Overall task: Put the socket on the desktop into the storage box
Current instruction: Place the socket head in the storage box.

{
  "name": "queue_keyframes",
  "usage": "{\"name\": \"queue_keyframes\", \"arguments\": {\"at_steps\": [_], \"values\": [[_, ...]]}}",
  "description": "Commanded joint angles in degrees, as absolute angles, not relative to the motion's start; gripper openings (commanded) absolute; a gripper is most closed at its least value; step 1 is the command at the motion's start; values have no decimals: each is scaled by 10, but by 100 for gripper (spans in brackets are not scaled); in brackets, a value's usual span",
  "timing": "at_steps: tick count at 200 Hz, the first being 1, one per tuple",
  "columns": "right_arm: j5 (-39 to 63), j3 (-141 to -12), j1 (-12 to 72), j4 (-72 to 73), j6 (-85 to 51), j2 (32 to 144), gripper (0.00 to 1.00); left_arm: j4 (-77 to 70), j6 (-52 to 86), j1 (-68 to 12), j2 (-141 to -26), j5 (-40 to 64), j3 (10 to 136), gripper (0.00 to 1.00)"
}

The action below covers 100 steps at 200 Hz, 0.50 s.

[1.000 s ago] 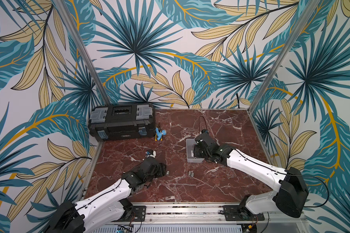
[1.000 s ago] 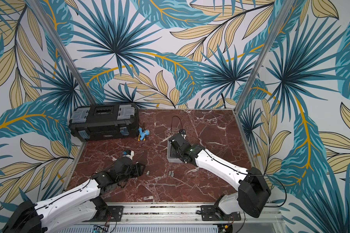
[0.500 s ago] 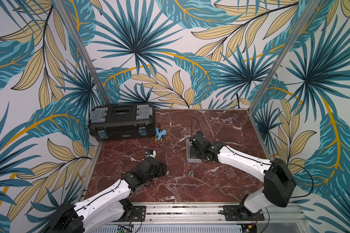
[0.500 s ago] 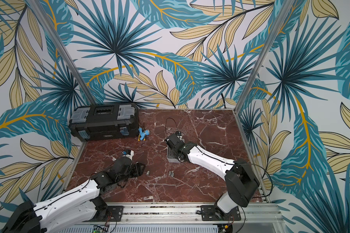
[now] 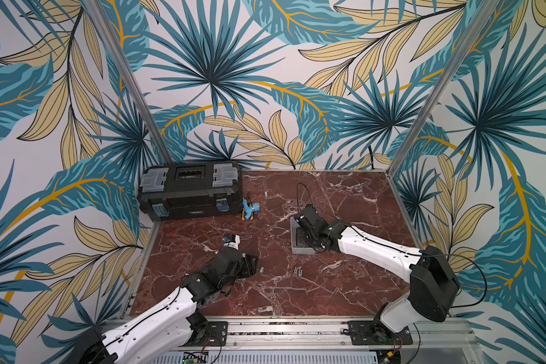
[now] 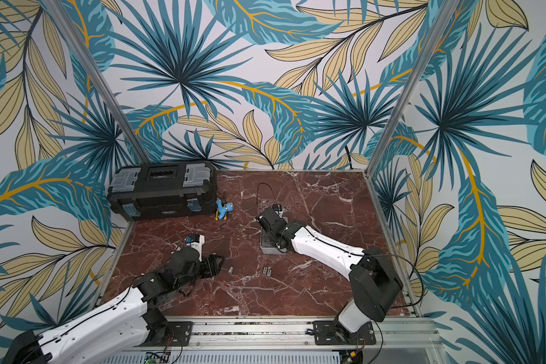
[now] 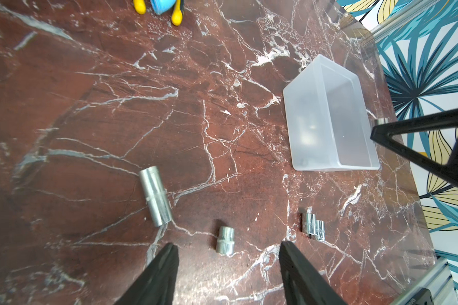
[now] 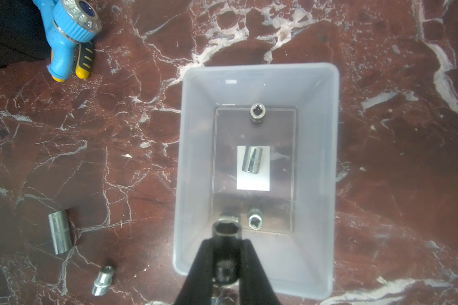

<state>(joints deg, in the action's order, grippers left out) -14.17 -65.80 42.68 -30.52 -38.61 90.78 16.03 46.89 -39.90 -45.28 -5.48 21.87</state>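
Gripping socket (image 8: pixel 226 230) (half-hidden): right pincer (image 8: pixel 226 241)

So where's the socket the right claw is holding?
In the right wrist view the held socket sits pinched in the right gripper, over one end of the storage box, right of the desktop's middle, just above a silver socket inside.

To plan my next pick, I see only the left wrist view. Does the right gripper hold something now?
Observer: Yes. The right gripper is shut on a socket, held over the storage box.
Operator: How many sockets are already inside the box?
Observer: Three are clear: one lying socket on the white label, and two upright sockets. A fourth seems partly hidden behind the held socket.
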Motion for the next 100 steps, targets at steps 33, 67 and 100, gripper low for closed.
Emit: {"name": "queue_keyframes", "arguments": {"at_steps": [33, 67, 100], "values": [[-172, -694, 420, -327, -355, 915, 0, 204, 468, -396, -429, -82, 211, 66], [-175, -699, 416, -328, -351, 921, 0, 197, 460, -396, -435, -76, 214, 66], [-175, -697, 415, -328, -351, 930, 0, 177, 453, -396, -450, -68, 215, 66]]}}
